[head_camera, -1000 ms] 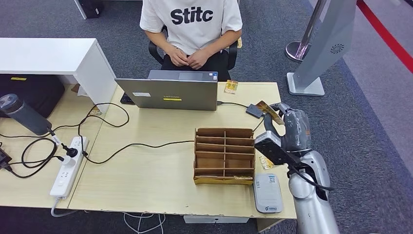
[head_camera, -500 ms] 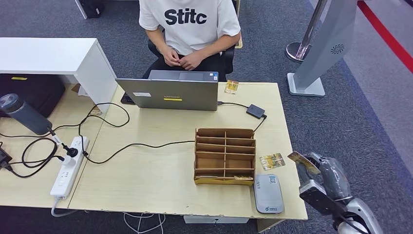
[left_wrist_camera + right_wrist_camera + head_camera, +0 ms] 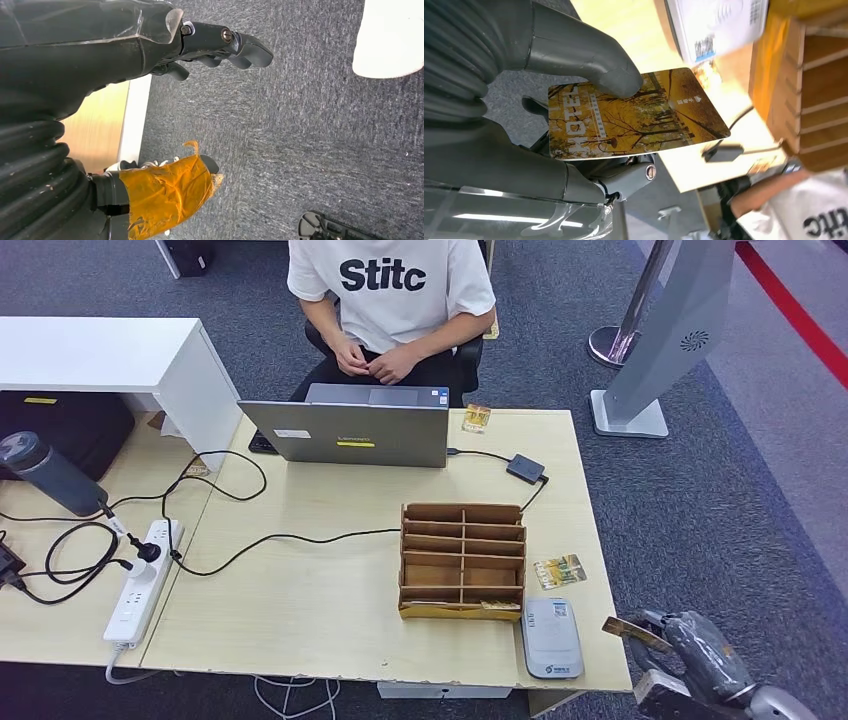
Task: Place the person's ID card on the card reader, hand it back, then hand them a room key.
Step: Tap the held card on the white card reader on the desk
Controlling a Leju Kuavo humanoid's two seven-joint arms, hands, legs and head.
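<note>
My right hand point(image 3: 700, 652) hangs low beside the table's front right corner, off its edge. It pinches a golden hotel room key card point(image 3: 625, 628) between thumb point(image 3: 589, 60) and fingers; the card's printed face point(image 3: 634, 115) is plain in the right wrist view. The grey-white card reader point(image 3: 551, 636) lies flat at the table's front right, left of the hand. A second golden card point(image 3: 558, 570) lies on the table just behind the reader. A third small card point(image 3: 475, 418) rests at the far edge. My left hand point(image 3: 125, 45) hangs over grey carpet, fingers apart, holding nothing.
A cardboard compartment box point(image 3: 462, 560) stands left of the reader. An open laptop point(image 3: 345, 430) with an adapter point(image 3: 525, 468) sits at the far side, in front of a seated person point(image 3: 392, 290). A power strip point(image 3: 140, 580) and cables lie at the left.
My right arm has dropped from above the table's far right down and back to the front right corner, still carrying the card. The person leaned slightly.
</note>
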